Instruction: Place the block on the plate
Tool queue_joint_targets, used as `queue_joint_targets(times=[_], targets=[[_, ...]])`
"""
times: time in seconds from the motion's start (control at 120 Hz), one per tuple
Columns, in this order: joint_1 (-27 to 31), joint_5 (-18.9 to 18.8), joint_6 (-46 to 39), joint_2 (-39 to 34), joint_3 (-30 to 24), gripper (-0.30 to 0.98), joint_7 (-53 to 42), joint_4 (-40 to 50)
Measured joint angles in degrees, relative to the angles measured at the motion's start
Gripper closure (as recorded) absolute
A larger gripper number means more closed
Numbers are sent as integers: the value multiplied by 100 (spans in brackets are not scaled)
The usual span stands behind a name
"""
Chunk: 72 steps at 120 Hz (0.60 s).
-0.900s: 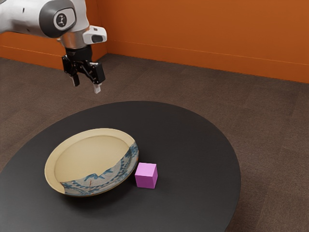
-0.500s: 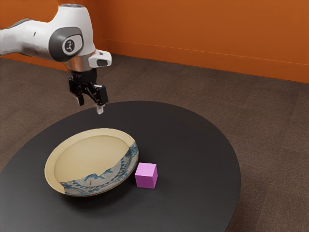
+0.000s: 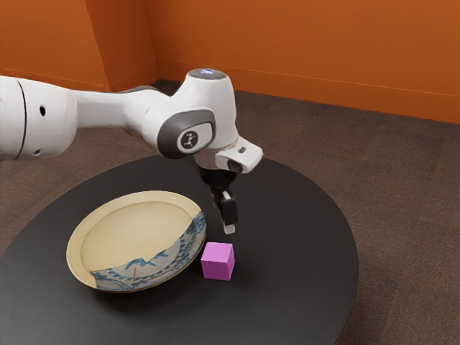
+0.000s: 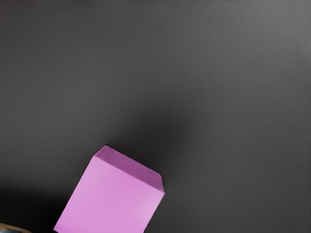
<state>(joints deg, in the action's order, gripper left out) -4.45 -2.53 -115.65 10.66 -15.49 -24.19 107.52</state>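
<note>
My gripper (image 3: 228, 227) hangs above the table, just behind and above the pink block (image 3: 218, 261) in the exterior view, with a gap showing between them. Its hand is turned so that I cannot read whether it is open or shut. The block rests on the table, close beside the plate (image 3: 136, 233) toward the exterior view's right. That plate is wide and cream, with a blue-patterned part, and its surface holds nothing. In the wrist view the block (image 4: 114, 196) is large and cut off by the picture's edge, and a bit of the plate's rim (image 4: 13, 228) appears.
The round black table (image 3: 295, 251) carries both block and plate, its curved edge running past them on the exterior view's right. Behind it are brown floor and an orange wall (image 3: 309, 50).
The arm has come down and across toward the exterior view's right, from beyond the table's far side to near the block, and my hand has turned. Block and plate have stayed put.
</note>
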Motion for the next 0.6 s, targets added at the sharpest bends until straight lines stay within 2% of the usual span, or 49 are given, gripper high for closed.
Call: queue_joint_targets(times=[0.242, 0.442, 0.6], targets=[[135, -447, -922, 257, -197, 0, -881, 567], [301, -775, -1312, 490, -216, 0, -1372, 775], [343, -883, -1462, 672, -217, 0, -1657, 816]])
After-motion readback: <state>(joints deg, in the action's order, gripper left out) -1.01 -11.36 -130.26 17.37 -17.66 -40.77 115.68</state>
